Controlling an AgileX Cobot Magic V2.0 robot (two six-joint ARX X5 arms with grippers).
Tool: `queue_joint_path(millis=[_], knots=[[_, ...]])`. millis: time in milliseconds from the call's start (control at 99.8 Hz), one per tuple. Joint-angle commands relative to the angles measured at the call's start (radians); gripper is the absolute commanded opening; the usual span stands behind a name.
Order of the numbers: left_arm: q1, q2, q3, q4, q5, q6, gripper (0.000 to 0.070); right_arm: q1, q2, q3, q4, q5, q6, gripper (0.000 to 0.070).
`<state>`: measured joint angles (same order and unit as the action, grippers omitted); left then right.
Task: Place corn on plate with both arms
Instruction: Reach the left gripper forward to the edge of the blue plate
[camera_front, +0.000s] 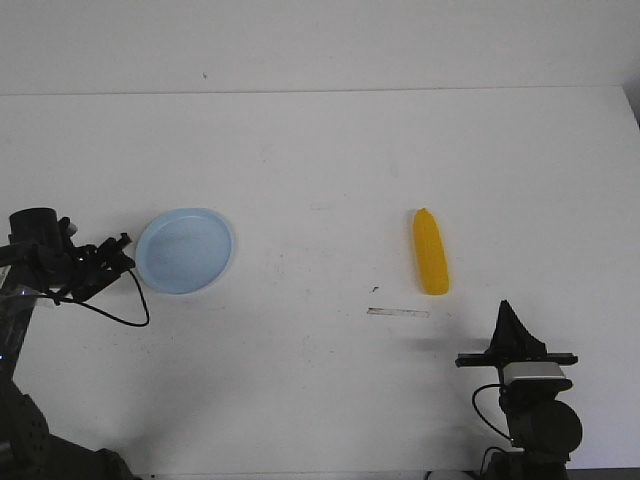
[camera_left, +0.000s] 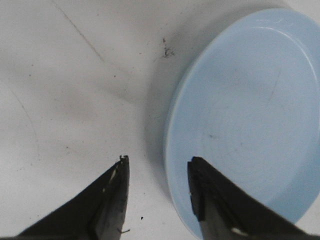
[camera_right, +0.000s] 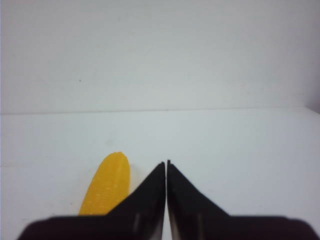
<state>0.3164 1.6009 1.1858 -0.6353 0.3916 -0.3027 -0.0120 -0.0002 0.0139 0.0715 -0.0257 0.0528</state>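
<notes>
Probably light, stiff, slick corn (camera_front: 431, 252) (best pinched mid-length); right claw (camera_right: 167, 163) pressed together, left claw (camera_left: 157, 162) spread beside plate (camera_left: 240, 115).

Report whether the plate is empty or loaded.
Empty. The plate shows only bare blue surface in the front and left wrist views; the corn lies on the table, well apart.

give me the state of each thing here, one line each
corn: lying flat on the table, ungripped, off the plate
plate: upright on the table, empty
left gripper: open, beside the plate's rim, holding nothing
right gripper: shut, empty, near the corn
</notes>
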Motion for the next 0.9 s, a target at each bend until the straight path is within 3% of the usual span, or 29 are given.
queue_joint_path(millis=[0, 742, 892], knots=[[0.004, 0.032, 0.017, 0.006, 0.003, 0.002, 0.0247, 0.002, 0.002, -0.001, 0.010, 0.000, 0.010, 0.0004], [-0.081, 0.137, 0.017, 0.052, 0.003, 0.002, 0.0245, 0.002, 0.002, -0.001, 0.010, 0.000, 0.010, 0.0004], [-0.081, 0.137, 0.017, 0.056, 0.003, 0.000, 0.0195, 0.002, 0.002, -0.001, 0.010, 0.000, 0.010, 0.0004]])
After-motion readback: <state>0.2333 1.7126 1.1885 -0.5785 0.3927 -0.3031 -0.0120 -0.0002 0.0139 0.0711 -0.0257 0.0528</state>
